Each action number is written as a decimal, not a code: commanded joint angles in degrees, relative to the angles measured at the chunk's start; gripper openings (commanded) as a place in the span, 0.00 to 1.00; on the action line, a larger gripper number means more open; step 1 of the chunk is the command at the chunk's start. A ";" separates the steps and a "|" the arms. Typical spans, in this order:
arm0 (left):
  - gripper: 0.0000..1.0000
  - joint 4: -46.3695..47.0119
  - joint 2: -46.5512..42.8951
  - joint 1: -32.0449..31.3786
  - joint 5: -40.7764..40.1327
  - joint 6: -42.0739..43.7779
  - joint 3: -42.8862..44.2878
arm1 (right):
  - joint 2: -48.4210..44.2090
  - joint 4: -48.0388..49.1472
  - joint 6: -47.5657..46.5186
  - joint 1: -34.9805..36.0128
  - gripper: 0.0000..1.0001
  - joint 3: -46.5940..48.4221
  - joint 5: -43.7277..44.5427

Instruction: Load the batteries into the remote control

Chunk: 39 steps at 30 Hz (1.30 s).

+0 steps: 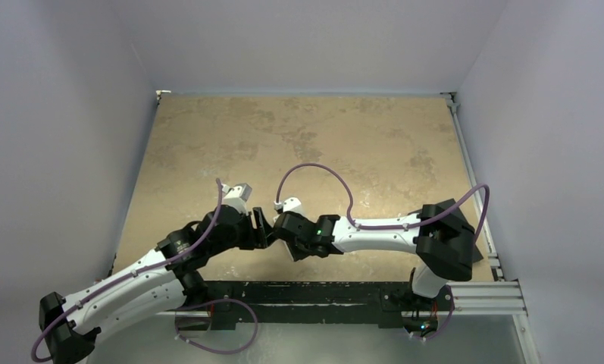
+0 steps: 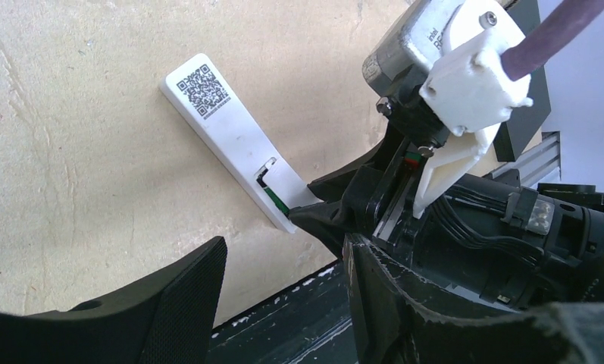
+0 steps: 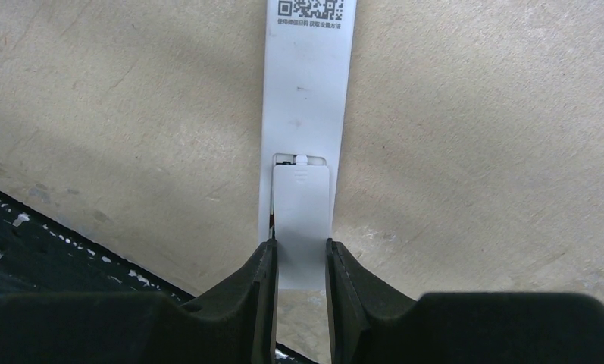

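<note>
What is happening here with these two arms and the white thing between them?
The right hand grips the battery cover over the near end of the white remote control, which lies back side up. The cover sits over the recess, with a small gap at its far edge. The left hand is open beside it, holding nothing. No loose batteries are in view.

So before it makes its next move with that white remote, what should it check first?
1. Right tool clamped on the battery cover over the near end of the remote control: ok.
2. Left tool open and empty: ok.
3. Remote control turned back side up, code label showing: ok.
4. Battery cover fully seated: not ok, a dark gap shows at its far edge.
5. Batteries in place inside: cannot tell, only a green strip of one shows beside the cover.
</note>
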 commanded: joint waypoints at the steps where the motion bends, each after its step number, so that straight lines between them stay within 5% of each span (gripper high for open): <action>1: 0.57 -0.29 -0.62 -0.31 -1.08 1.22 2.76 | 0.36 0.36 1.27 0.33 0.29 1.94 1.55; 39: 0.58 0.17 -0.41 -0.31 -1.10 1.27 2.62 | 2.38 -0.82 2.14 0.85 0.37 3.40 2.57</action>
